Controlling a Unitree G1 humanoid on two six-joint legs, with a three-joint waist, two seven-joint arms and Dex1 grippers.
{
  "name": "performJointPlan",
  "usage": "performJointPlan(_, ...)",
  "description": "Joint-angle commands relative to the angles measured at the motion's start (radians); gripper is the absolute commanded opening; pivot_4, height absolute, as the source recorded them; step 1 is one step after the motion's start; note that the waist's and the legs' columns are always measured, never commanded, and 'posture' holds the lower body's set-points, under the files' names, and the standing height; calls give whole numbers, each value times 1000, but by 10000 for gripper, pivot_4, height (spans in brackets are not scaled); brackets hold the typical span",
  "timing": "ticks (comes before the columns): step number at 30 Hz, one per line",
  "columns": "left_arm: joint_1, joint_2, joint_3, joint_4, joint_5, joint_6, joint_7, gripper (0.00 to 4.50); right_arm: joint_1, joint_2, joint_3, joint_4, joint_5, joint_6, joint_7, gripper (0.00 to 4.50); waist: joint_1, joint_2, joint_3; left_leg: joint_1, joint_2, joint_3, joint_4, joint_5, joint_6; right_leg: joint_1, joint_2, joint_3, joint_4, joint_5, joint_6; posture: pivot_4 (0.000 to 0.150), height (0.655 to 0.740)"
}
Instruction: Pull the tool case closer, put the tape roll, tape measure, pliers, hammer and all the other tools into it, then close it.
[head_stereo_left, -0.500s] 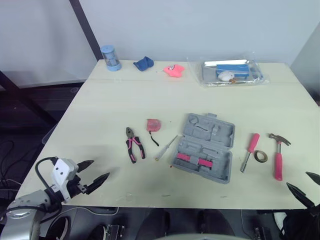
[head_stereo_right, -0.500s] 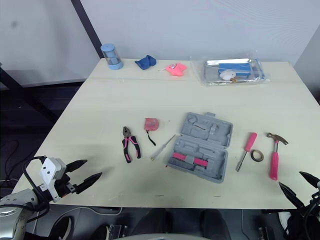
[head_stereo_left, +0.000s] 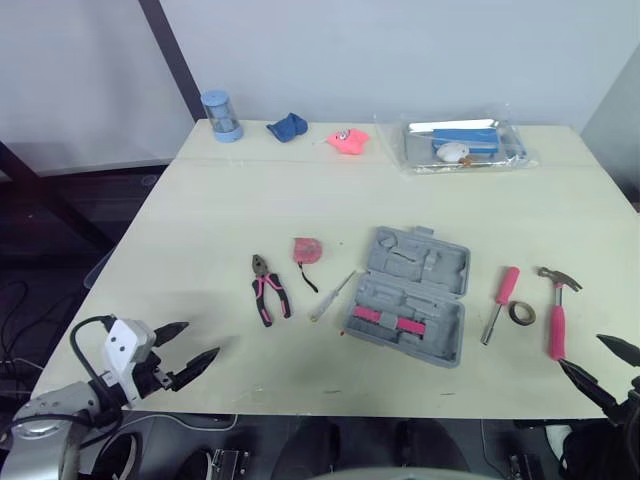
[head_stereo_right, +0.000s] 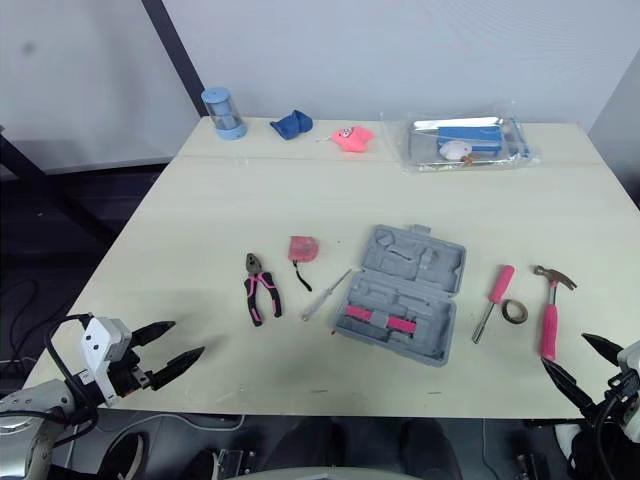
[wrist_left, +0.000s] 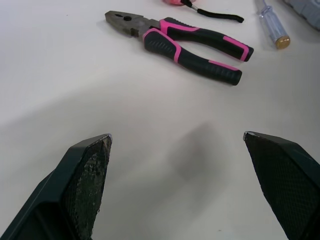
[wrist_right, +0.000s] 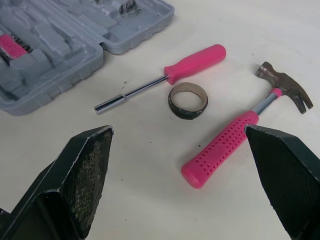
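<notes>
The grey tool case (head_stereo_left: 410, 293) lies open at mid-table with a pink-handled tool in its near half. Left of it lie a clear-handled screwdriver (head_stereo_left: 331, 295), a red tape measure (head_stereo_left: 306, 250) and pink-and-black pliers (head_stereo_left: 268, 289). Right of it lie a pink screwdriver (head_stereo_left: 499, 302), a brown tape roll (head_stereo_left: 520, 312) and a pink-handled hammer (head_stereo_left: 556, 310). My left gripper (head_stereo_left: 186, 347) is open at the front left edge, well short of the pliers (wrist_left: 185, 39). My right gripper (head_stereo_left: 598, 364) is open at the front right edge, just short of the hammer (wrist_right: 242, 133) and tape roll (wrist_right: 187, 100).
Along the far edge stand a blue cylinder (head_stereo_left: 221, 116), a blue cloth (head_stereo_left: 288, 127), a pink object (head_stereo_left: 347, 140) and a clear plastic bag (head_stereo_left: 462, 146) with blue and white contents. A dark pole (head_stereo_left: 170, 55) rises behind the far left corner.
My right gripper has moved a little forward and up over the table's front edge toward the hammer. The left gripper has barely shifted.
</notes>
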Motion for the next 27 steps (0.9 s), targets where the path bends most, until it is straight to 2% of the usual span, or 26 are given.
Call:
performJointPlan(1,-11,13,27,7,-19,-1,-10,45000,4,3,-34,-42,5,14,-14,44213,0,0,0,0,0,0,0,0,0,0,0,0,0,0,0,1500,7400)
performJointPlan(13,-77,20,12,34,-28,8,-50,45000,-16,36,-29,25,-21,-43,12,44213,0,0,0,0,0,0,0,0,0,0,1,0,0,0,0,1500,7400)
performJointPlan(24,-285,55,-89,50,-22,72,-141,45000,-102,45,45,-110,-4,77,-70,44213,0,0,0,1,-1,0,0,0,0,0,3,-2,1,2,3,1500,7400)
performJointPlan(27,-393,50,-155,68,0,96,-155,36821,-160,27,84,-132,-8,144,-103,45000,2,0,0,0,-1,0,0,0,0,0,7,-4,1,2,3,1500,7400)
